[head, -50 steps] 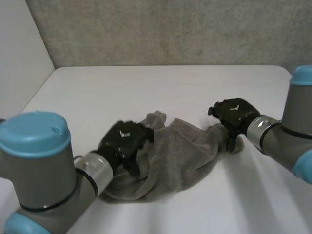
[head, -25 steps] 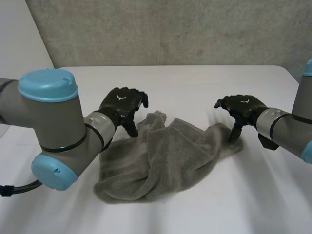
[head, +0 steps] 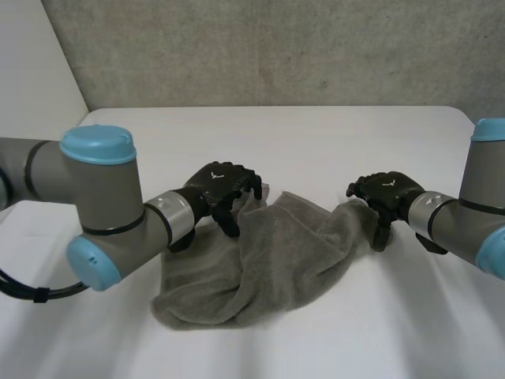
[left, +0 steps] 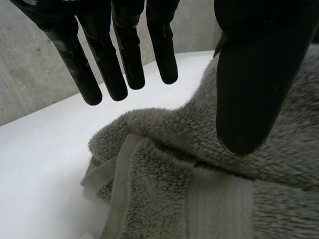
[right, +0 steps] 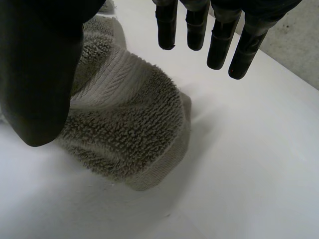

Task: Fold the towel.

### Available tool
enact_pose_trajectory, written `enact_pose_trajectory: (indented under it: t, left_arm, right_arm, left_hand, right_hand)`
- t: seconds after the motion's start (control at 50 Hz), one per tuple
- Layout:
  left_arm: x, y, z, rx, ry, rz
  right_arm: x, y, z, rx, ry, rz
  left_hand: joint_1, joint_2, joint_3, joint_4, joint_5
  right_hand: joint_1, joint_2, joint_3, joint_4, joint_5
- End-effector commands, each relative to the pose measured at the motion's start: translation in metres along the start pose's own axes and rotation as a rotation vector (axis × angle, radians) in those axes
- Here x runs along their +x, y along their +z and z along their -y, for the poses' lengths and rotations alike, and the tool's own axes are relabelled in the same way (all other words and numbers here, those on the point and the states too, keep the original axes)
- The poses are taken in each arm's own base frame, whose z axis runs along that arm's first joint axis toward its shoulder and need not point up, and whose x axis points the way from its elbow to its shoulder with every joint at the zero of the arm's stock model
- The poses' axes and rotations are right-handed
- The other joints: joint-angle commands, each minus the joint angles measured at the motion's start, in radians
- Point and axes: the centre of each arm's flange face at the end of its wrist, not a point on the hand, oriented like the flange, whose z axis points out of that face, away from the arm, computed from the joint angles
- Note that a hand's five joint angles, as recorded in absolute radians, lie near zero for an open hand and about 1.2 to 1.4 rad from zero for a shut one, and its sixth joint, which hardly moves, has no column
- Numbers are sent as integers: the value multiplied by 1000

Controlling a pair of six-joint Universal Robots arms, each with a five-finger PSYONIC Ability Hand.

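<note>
- Head view: the towel lies in a crumpled, bunched heap on the white table, between the two arms. The left hand hangs over the heap's far left edge. The right hand hangs at its right end, fingers pointing mostly left. No flat layer or clean fold line shows, so I judge the folding barely begun. The cloth needs spreading out before it can be doubled over.
- Left wrist view: the left hand has its fingers straight and spread well apart from the thumb, and it holds nothing. Beneath its palm the towel sits in thick ridges, with a hemmed band running through them. Whether the thumb tip touches the pile I cannot tell.
- Right wrist view: the right hand is likewise spread, with its straight fingers over bare table and its thumb over the cloth. It grasps nothing. A rolled end of the towel lies under the palm, so picking up this end looks like the next job.
</note>
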Motion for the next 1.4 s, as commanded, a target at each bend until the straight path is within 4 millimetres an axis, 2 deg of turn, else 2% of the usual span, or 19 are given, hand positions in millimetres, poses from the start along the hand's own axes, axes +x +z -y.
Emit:
enact_pose_trajectory:
  t: [0.02,0.36,0.46,0.5,0.68,0.74,0.78,0.8,0.82,0.84,0.88,0.9,0.94,1.04,1.18,1.28,1.3,1.34,1.4]
  left_arm:
    - [-18,26,-13,-25,11,98]
    - [-13,37,-37,-87,121,100]
    - [-4,34,-38,-93,124,82]
    - [-3,33,-34,-85,128,84]
    - [-9,33,-8,-9,159,118]
    - [-19,38,24,99,188,177]
    - [-40,40,68,259,219,286]
    - [-40,40,68,259,219,286]
    - [-53,37,96,361,233,361]
    - [-53,37,96,362,233,361]
    - [-87,19,148,548,240,527]
    - [-88,18,148,549,240,528]
    - [-101,-7,187,681,231,611]
    - [-97,-32,209,764,138,585]
    - [-90,-32,166,641,23,530]
    - [-81,-16,83,409,-14,462]
    - [-81,-16,83,409,-15,462]
    - [-83,-9,38,304,-39,456]
    - [-83,-8,17,255,-52,456]
  right_arm:
    - [-2,-1,-3,-9,3,5]
    - [-22,9,-13,-25,-13,53]
    - [-22,11,-11,-18,-21,41]
    - [-17,12,-3,13,-32,10]
    - [-4,13,23,104,-74,-46]
    - [9,16,49,201,-105,-96]
    - [30,17,88,370,-152,-203]
    - [30,17,88,371,-152,-204]
    - [43,16,108,463,-178,-279]
    - [43,16,109,464,-178,-280]
    - [65,3,150,651,-211,-440]
    - [65,3,150,651,-211,-440]
    - [82,-22,186,815,-216,-570]
    - [84,-42,201,888,-203,-608]
    - [68,-28,165,748,-165,-490]
    - [38,5,104,512,-144,-295]
    - [38,5,103,512,-144,-294]
    - [25,23,68,386,-126,-224]
    - [18,30,50,319,-120,-193]
  left_hand:
    - [128,126,128,129,128]
    - [286,285,287,288,287]
    - [439,438,440,440,439]
    - [765,764,766,767,766]
    - [802,801,803,804,803]
    - [802,801,803,804,803]
    - [802,801,803,804,803]
    - [802,801,803,804,803]
    - [802,801,803,804,803]
    - [802,801,803,804,803]
    - [802,801,803,804,803]
    - [802,801,803,804,803]
    - [802,801,803,804,803]
    - [802,801,803,804,803]
    - [802,801,803,804,803]
    - [802,801,803,804,803]
    - [802,801,803,804,803]
    - [802,801,803,804,803]
    - [802,801,803,804,803]
  right_hand:
    - [19,13,18,1,23]
    - [78,72,77,59,82]
    - [585,580,585,567,590]
    - [1096,1091,1096,1078,1101]
    - [1154,1148,1153,1136,1158]
    - [1154,1148,1153,1136,1158]
    - [1154,1148,1153,1136,1158]
    - [1154,1148,1153,1136,1158]
    - [1154,1148,1153,1136,1158]
    - [1154,1148,1153,1136,1158]
    - [1154,1148,1153,1136,1158]
    - [1154,1148,1153,1136,1158]
    - [1154,1148,1153,1136,1158]
    - [1154,1148,1153,1136,1158]
    - [1154,1148,1153,1136,1158]
    - [1154,1148,1153,1136,1158]
    - [1154,1148,1153,1136,1158]
    - [1154,1148,1153,1136,1158]
    - [1154,1148,1153,1136,1158]
